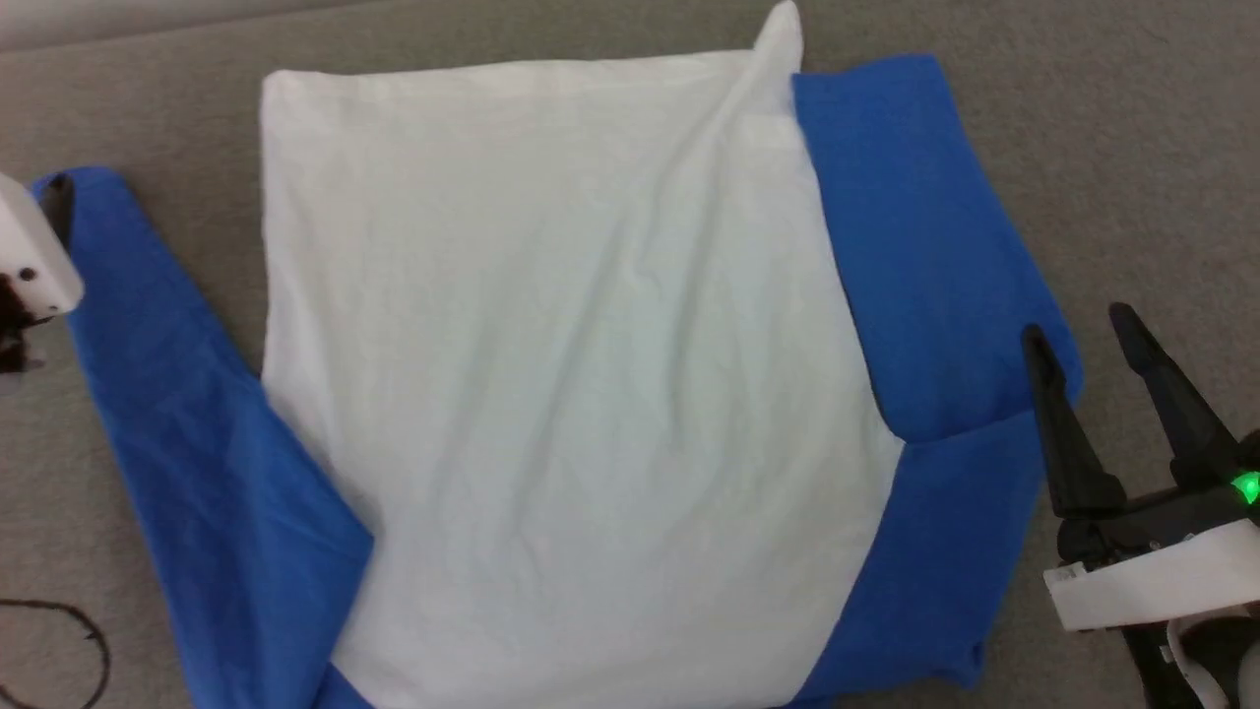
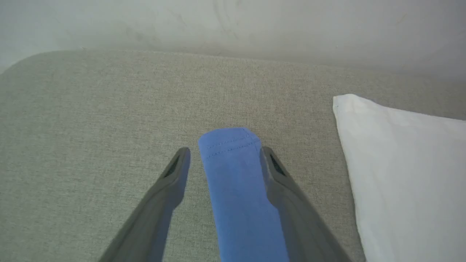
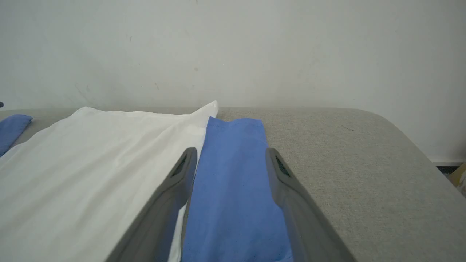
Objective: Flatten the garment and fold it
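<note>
Head view: the garment [image 1: 551, 374] is laid flat on the surface [image 1: 1132, 148], white body centred, blue sleeves at both sides.
Surface: grey woven fabric, rounded at the corners.
Room: a pale wall [image 3: 233, 47] is seen behind the far edge.
Left gripper [image 2: 224, 151]: fingers are held apart, a blue cuff lying between them.
Right gripper [image 1: 1078, 330]: fingers are spread wide at the right sleeve's edge.

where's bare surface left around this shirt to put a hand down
Widest bare grey surface lies right of the right sleeve of the garment, beyond the right gripper. Also a wedge between left sleeve and white body, and the far-left corner. The middle is all cloth.
</note>
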